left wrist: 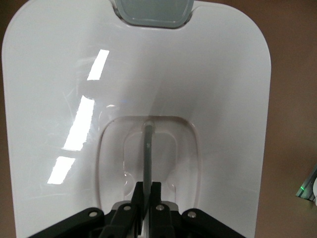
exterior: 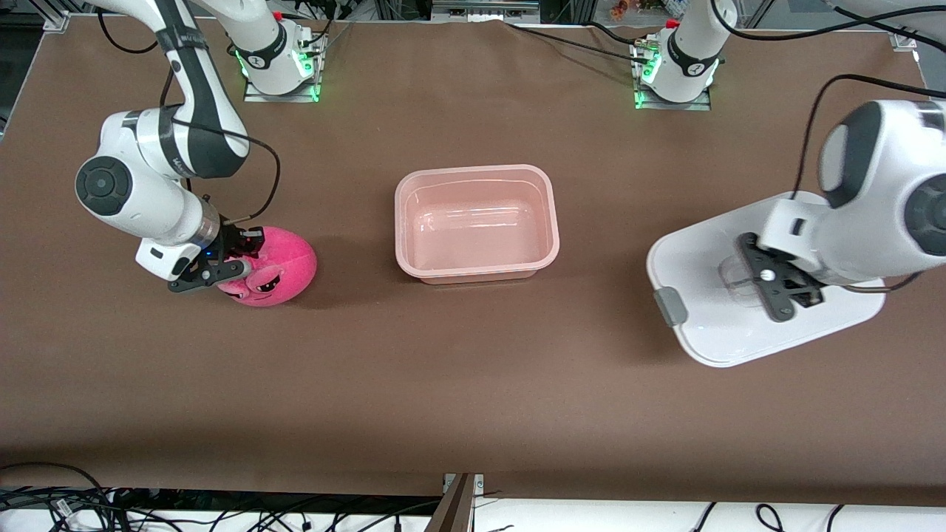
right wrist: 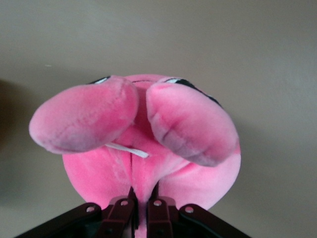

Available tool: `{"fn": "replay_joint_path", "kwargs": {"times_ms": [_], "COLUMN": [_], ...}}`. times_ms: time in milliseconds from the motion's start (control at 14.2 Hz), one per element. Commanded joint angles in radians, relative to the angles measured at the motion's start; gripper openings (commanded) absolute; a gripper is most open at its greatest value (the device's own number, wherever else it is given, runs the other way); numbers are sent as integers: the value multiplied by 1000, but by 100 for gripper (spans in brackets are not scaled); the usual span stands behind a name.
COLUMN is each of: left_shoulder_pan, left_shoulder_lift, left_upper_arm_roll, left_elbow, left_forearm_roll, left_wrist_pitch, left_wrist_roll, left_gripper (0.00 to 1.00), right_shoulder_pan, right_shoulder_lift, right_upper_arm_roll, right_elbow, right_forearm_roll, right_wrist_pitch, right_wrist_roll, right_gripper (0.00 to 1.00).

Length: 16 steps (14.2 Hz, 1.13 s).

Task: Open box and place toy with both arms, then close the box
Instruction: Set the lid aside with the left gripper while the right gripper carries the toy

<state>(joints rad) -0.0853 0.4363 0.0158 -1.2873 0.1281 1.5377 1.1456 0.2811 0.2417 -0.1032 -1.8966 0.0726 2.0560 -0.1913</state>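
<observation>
The box (exterior: 473, 171), a translucent pinkish tub, stands open and empty at the table's middle. Its white lid (exterior: 702, 325) is at the left arm's end of the table. My left gripper (exterior: 768, 284) is shut on the lid's clear handle (left wrist: 148, 144), with the lid (left wrist: 208, 74) spread below it in the left wrist view. The bright-pink plush toy (exterior: 284, 262) is at the right arm's end. My right gripper (exterior: 222, 270) is shut on a fold of its plush. In the right wrist view the gripper (right wrist: 143, 201) pinches the toy (right wrist: 143, 129) just past its two ears.
A grey clip (exterior: 670, 307) sticks out of the lid's edge on the side toward the box; it also shows in the left wrist view (left wrist: 153, 12). Brown table (exterior: 473, 384) lies between the toy, the box and the lid. Cables run along the table's near edge.
</observation>
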Motion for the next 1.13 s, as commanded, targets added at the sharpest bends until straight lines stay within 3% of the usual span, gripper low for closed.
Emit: {"fn": "replay_joint_path", "kwargs": {"times_ms": [0,283,494,777,1059], "left_shoulder_pan": [48,139,142,153,165], "left_shoulder_lift": [-8,-7,-8,-8,-8], "left_upper_arm_roll": [-14,-20,-20,-16,-14], "left_elbow": [19,20,13,14,19], "left_forearm_roll": [15,-36,-25,-25,-28], "left_wrist_pitch": [-44,-51,-60,-67,-67], "left_wrist_roll": [114,178,181,180,183], "left_gripper": [0,0,0,0,0], "right_shoulder_pan": [27,153,265,426,509], "right_shoulder_lift": [-1,10,10,108,174], "right_upper_arm_roll": [49,71,72,76,76], "right_elbow": [143,295,333,437,482], "right_forearm_roll": [-5,1,7,-5,-27], "right_wrist_pitch": [-156,-301,-275,-274,-264], "right_wrist_roll": [-72,-215,-350,-437,-445], "right_gripper": [0,0,0,0,0]}}
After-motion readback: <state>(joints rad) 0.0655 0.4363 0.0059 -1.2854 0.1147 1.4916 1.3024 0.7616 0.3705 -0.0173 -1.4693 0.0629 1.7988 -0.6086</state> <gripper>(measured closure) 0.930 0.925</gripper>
